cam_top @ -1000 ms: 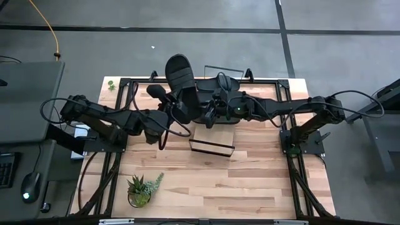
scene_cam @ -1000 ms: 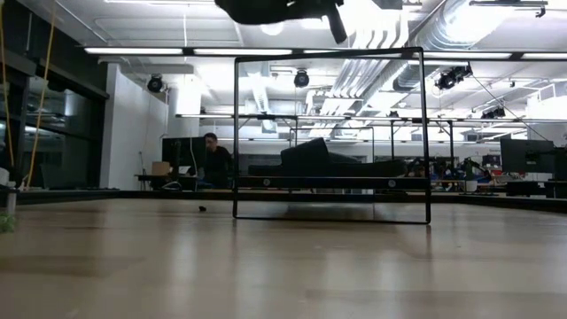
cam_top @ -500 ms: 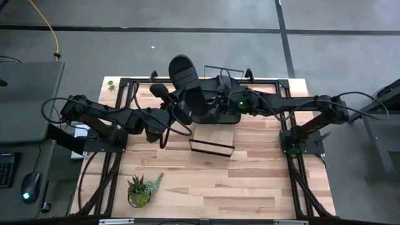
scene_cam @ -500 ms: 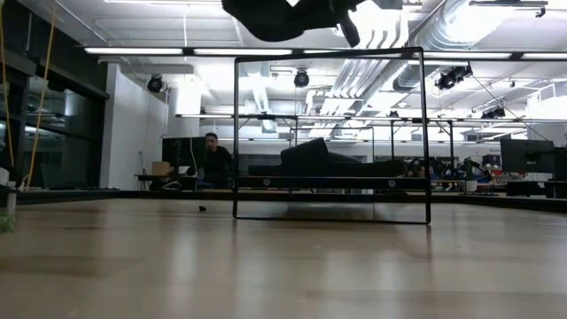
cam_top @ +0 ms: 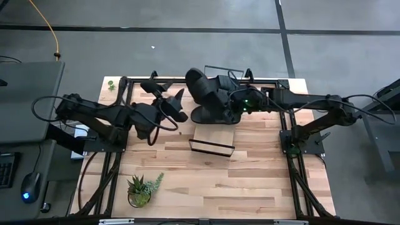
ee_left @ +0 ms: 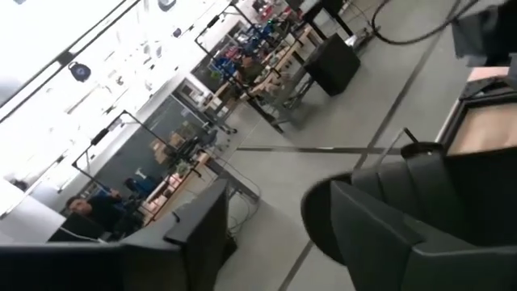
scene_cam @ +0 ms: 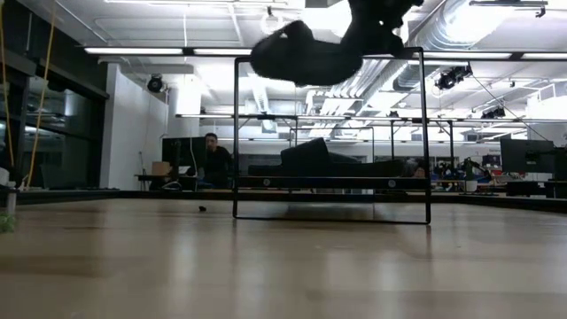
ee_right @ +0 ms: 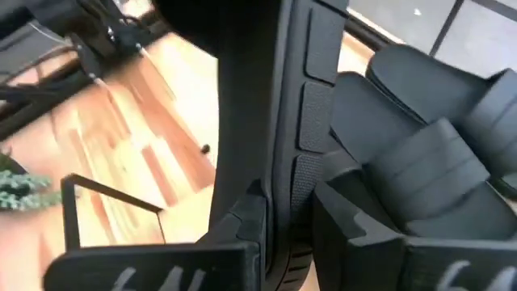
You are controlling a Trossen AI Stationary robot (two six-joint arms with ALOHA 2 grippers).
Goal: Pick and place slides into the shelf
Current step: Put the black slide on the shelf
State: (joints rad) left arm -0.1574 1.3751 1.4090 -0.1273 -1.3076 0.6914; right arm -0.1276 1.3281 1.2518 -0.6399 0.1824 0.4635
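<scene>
1. Near-left corner of the bench (cam_top: pixel 250 187): a potted plant (cam_top: pixel 140 189), well clear of the work and playing no part in it.
2. Middle of the bench: the shelf (cam_top: pixel 212 148), a light board in a thin black wire frame, standing lengthwise towards the far edge so that slides can be set on it from above.
3. Far end of the shelf: two shelved slides lie flat side by side on the board, soles down. The nearer stretch of board is bare.
4. Above the shelf's far end: the held slide (cam_top: pixel 205 87) hangs in the air, clamped at its sole by the right end effector (cam_top: pixel 223 103), whose fingers are closed tight on it. It is probably carried high so that it clears the wire frame before being lowered.
5. Just beside it, towards the far-left corner: the left end effector (cam_top: pixel 165 94), fingers spread wide and holding nothing, apart from the held slide. The right arm alone bears the load.
</scene>
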